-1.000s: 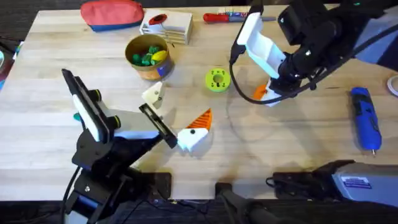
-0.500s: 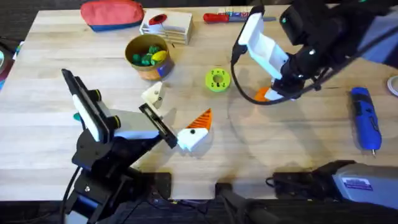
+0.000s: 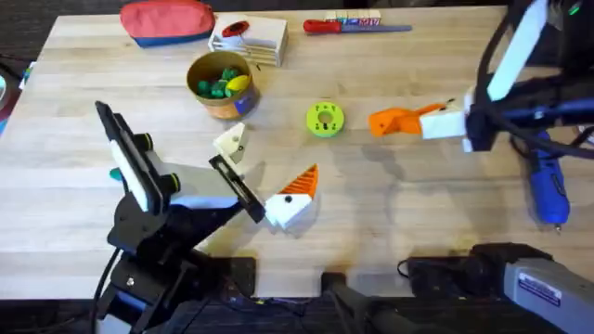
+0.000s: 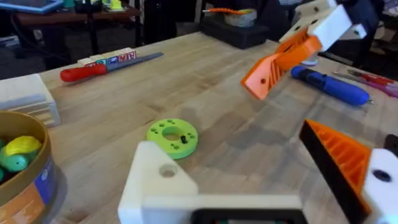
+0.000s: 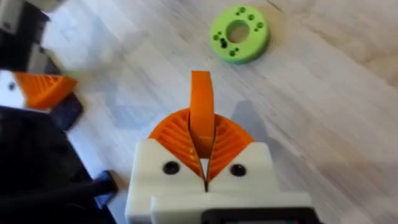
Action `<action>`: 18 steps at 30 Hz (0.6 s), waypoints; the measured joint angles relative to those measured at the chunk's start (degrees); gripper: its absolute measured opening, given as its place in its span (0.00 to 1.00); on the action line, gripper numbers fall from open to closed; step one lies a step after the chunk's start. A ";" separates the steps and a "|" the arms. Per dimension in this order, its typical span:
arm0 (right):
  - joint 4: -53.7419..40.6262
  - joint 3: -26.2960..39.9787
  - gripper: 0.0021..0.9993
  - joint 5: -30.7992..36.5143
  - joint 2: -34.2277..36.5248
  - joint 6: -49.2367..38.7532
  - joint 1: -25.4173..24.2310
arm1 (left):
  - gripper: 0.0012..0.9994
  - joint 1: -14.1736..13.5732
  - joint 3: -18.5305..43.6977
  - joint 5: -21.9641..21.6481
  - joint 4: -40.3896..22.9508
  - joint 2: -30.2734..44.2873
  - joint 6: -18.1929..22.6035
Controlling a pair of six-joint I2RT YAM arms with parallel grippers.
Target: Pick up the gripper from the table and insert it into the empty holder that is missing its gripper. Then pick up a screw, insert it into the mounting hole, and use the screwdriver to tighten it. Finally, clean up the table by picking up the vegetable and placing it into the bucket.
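pinched between the ribbed orange pads of the right gripper (image 5: 202, 152): a small orange wedge (image 5: 200, 109), narrow and flat-sided, poking out past the pressed-together white fingers (image 5: 168, 171). seen from above as a thumb-like orange piece (image 3: 390, 122) with one small hole in its side, pointing toward the lime-green disc (image 3: 324, 119) and lying just beside it in the picture. held off the wood in the left wrist view, tilted tip-down (image 4: 273, 68), with a soft shadow on the boards below. carried by the right gripper (image 3: 429, 122) at the table's right side, left of the blue screwdriver (image 3: 546, 181), which lies flat near the right edge.

spread wide at the lower left, the left gripper (image 3: 264, 162), holding nothing. on one side a plain white mount (image 3: 229, 141), triangular, with a small round hole in its face (image 4: 161, 180) and no orange on it. on the other side a white block carrying a ribbed orange tip (image 3: 295, 190). well apart from the held wedge, with the green disc between.

at the back left, the round tan bucket (image 3: 221, 83) with a blue label, green and yellow toys inside. beside the left arm's far side, a small teal piece (image 3: 114, 173), mostly hidden and too small to make out. along the back edge, a red pouch (image 3: 167, 20), a white box (image 3: 249, 37) and a thin red-handled file (image 3: 357, 26).
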 joint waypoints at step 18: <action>36.41 -11.31 0.00 -25.58 14.83 53.50 16.82 | 0.99 0.00 0.00 6.54 -0.04 0.01 -0.17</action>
